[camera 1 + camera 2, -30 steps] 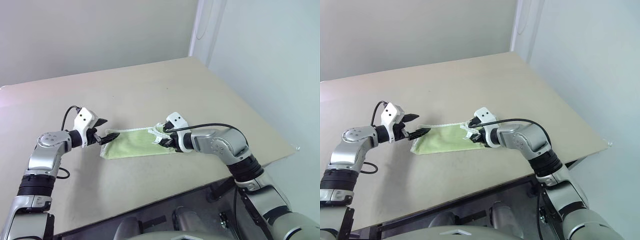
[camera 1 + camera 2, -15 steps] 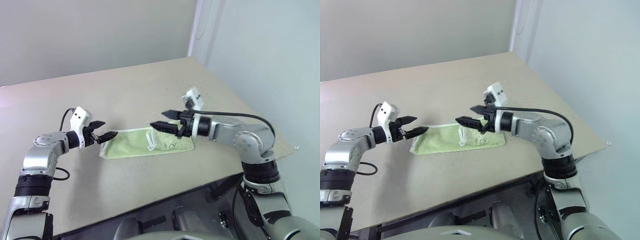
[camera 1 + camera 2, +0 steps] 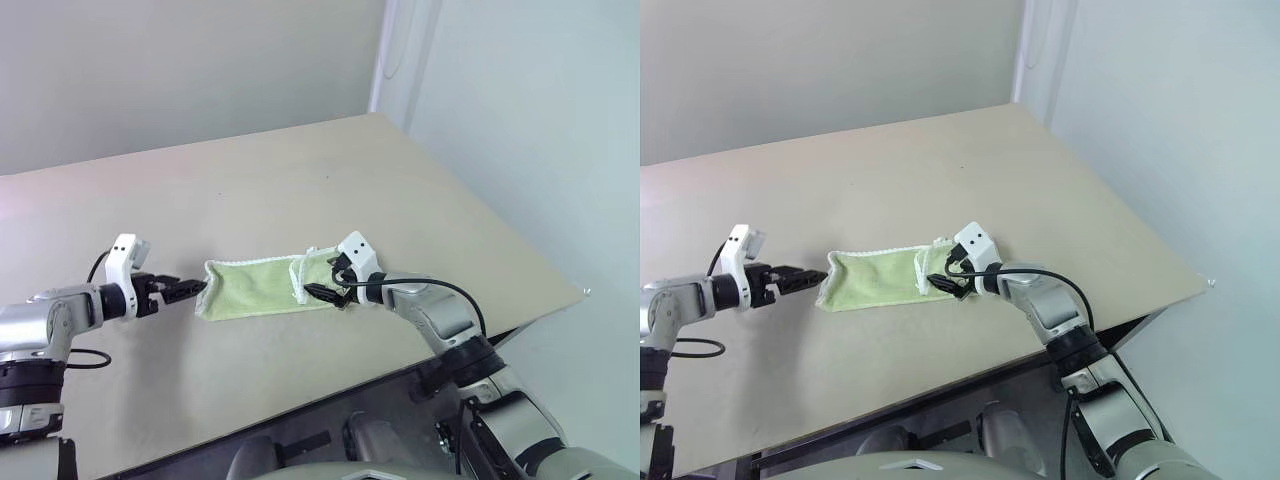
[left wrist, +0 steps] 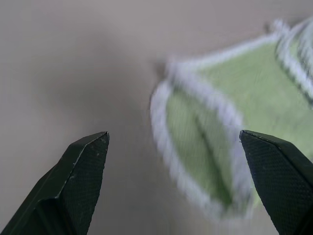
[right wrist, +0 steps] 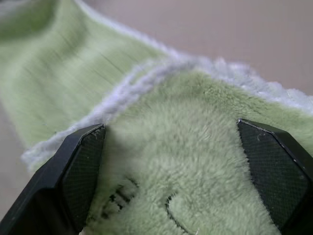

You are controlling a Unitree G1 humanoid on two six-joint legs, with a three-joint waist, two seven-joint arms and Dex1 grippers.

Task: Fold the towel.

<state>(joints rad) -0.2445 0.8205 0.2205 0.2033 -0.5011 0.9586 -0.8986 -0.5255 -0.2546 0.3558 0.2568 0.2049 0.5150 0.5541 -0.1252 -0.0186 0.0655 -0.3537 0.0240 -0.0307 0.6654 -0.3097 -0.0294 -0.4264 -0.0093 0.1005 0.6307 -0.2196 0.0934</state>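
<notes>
Right tool (image 3: 322, 287) spread over towel (image 3: 255, 290) – bare table (image 3: 300, 190), left tool (image 3: 185, 289) beside.

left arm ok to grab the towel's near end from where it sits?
Probably yes. The left gripper sits just off the towel end, jaws open and aimed at it, with bare table between them and nothing in the way.

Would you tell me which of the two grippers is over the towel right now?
The right gripper, open over the towel's folded end, with green cloth between its fingers in its wrist view. The left gripper, also open, sits over bare table just off the other end.
</notes>
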